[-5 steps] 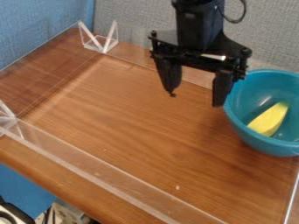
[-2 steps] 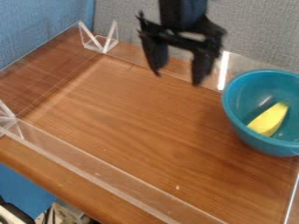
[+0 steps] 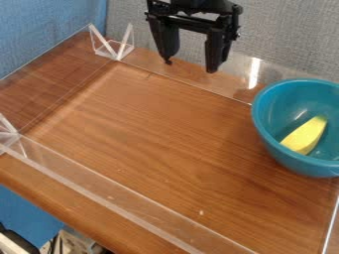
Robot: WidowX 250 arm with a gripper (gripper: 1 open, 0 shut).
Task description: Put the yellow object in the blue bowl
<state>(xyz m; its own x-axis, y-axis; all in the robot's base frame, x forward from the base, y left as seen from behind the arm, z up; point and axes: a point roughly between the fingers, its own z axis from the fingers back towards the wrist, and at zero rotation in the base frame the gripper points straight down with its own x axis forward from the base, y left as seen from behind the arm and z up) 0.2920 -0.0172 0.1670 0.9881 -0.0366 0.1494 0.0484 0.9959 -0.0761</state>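
Note:
The yellow object (image 3: pixel 306 134), a small curved banana toy, lies inside the blue bowl (image 3: pixel 272 105) at the right side of the wooden table. My gripper (image 3: pixel 191 61) hangs above the table's far edge, left of the bowl and well apart from it. Its two black fingers (image 3: pixel 167 47) point down, spread wide, with nothing between them.
A low clear plastic wall (image 3: pixel 146 211) runs around the wooden tabletop (image 3: pixel 146 129). Clear triangular brackets stand at the far left corner (image 3: pixel 110 42) and at the left edge (image 3: pixel 11 136). A grey backdrop stands behind the table.
The open gripper has moved away from the bowl, leftward and up toward the table's far edge. The yellow object stays in the bowl.

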